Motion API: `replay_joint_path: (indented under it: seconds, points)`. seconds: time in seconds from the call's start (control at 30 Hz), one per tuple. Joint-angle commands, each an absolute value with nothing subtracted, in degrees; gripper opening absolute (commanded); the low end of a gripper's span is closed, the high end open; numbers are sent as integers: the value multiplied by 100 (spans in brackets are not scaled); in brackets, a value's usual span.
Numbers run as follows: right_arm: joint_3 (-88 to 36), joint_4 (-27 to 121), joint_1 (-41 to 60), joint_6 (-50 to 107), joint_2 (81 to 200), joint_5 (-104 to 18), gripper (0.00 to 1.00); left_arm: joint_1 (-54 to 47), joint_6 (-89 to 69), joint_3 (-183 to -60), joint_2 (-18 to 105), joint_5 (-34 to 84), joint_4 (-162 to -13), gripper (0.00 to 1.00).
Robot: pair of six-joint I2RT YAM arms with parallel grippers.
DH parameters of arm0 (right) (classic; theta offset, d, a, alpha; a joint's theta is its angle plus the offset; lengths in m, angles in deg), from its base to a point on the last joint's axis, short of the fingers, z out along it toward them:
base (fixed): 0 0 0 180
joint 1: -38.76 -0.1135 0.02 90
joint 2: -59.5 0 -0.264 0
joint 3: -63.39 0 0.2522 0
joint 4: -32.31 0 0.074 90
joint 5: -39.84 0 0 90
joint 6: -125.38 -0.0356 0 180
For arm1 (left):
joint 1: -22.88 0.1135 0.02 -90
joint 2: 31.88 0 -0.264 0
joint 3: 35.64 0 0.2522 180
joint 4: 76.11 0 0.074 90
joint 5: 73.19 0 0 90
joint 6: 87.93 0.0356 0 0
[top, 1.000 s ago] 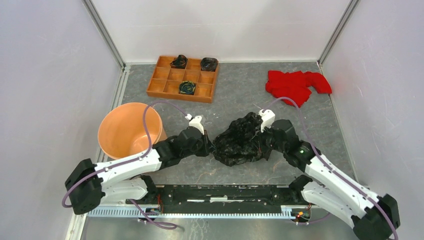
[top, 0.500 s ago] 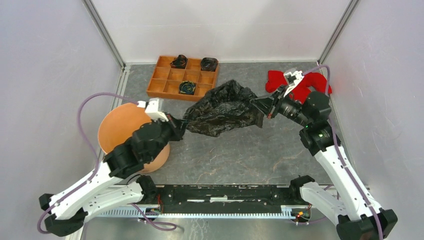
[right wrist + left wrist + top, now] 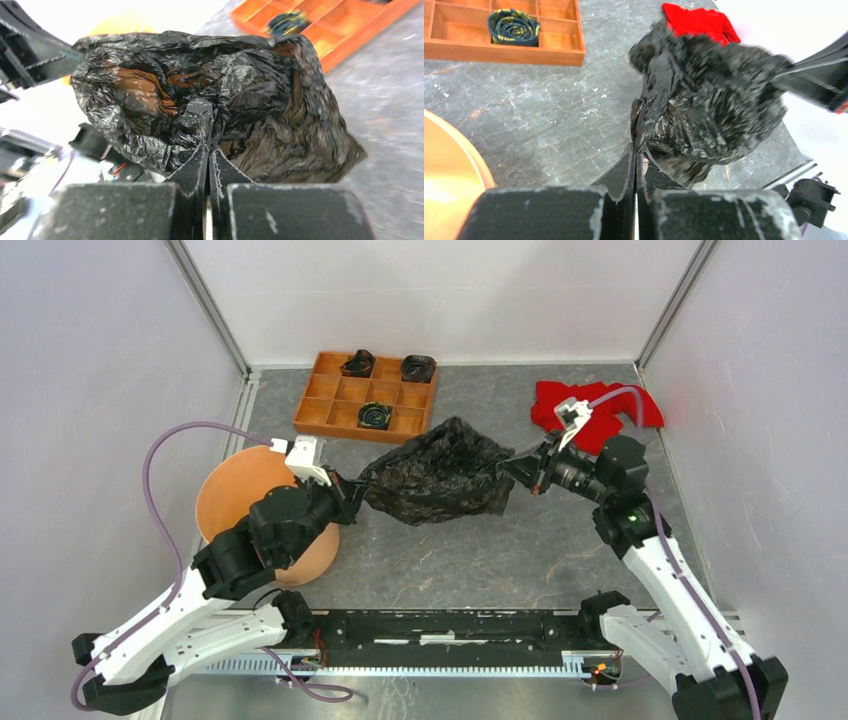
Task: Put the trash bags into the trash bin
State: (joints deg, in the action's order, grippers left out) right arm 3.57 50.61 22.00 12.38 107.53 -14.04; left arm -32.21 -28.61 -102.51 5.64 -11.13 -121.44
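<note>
crinkly black plastic film bag hangs stretched between both tools over mid grey bench. left tool pinches its left edge, right tool its right edge. round peach-orange plastic bucket stands near left.

Top view: the left arm covers part of the trash bin. Left wrist: we see bin and wooden tray cropped by frame edges, red cloth partly behind the trash bag. Right wrist: background blurred.
</note>
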Motion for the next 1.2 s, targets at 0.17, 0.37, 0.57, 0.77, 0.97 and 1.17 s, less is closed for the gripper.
replay_joint_path:
  seconds: [0.17,0.37,0.57,0.77,0.97,1.17]
  points:
    - [-88,3481,1173,-3,11398,-287,14,-3213,-2202,-11289,1185,-858,-12455,2]
    - [-644,5655,1496,1233,11046,-2290,13,-3213,-2098,-11826,992,-1707,-12901,2]
    - [151,6392,1731,1940,11225,-3146,55,-3213,-1850,-13399,1738,-1102,-12907,2]
    - [236,7148,1705,2682,10849,-4181,81,-3222,-2194,-14259,3399,20,-12959,2]
    - [573,7359,1710,2644,10575,-4371,82,-3439,-2742,-14197,5443,326,-12822,2]
    - [1410,7112,1709,2323,10122,-4323,82,-3597,-3013,-13736,6390,1425,-11878,2]
